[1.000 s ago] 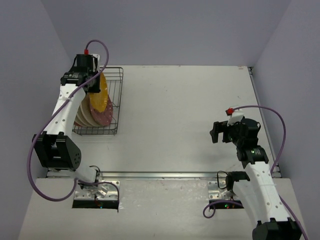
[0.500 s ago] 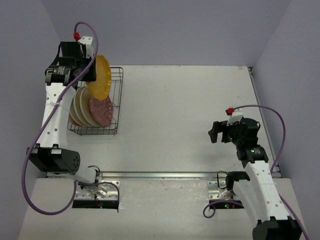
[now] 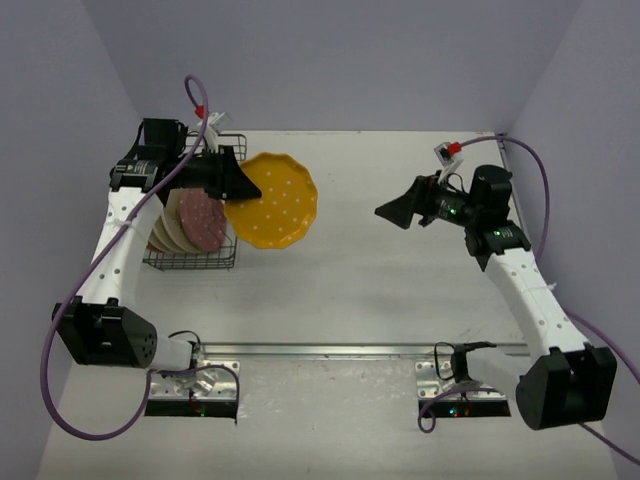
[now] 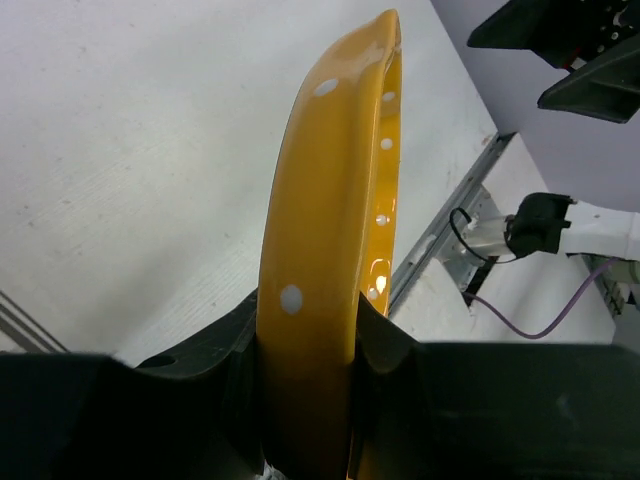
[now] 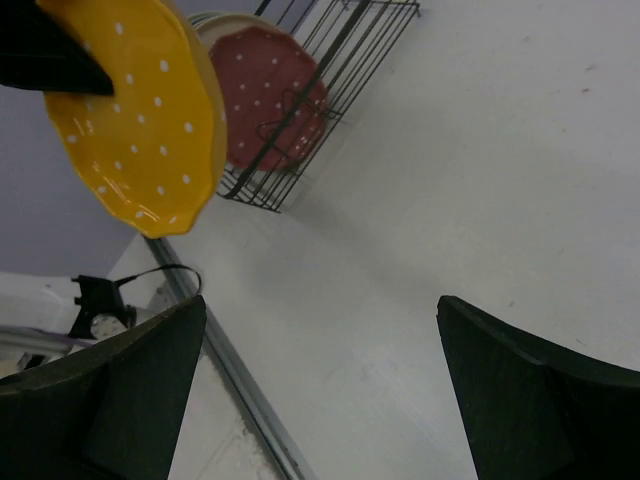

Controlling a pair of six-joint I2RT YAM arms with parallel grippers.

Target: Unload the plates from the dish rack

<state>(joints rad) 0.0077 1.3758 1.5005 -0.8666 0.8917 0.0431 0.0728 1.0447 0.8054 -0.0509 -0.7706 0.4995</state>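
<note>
Left wrist: left claw (image 4: 308, 330) clamped on yellow plate (image 4: 320, 200) edge. Right wrist: right claw (image 5: 330, 385) apart; pink plate (image 5: 270, 95) in dish rack (image 5: 372, 38).

Robotics lab test cell, not a home kitchen. White table (image 3: 400, 260) boxed in on three sides by plain lavender walls (image 3: 330, 60). Left arm (image 3: 115, 240) and right arm (image 3: 530, 300) bolted to metal plates (image 3: 195, 385) behind an aluminium rail (image 3: 330, 350) at the near edge. Purple cables (image 3: 45, 350) loop along both arms. A wire rack (image 3: 200, 262) of dinner plates (image 3: 205, 222) serves as household prop.
</note>
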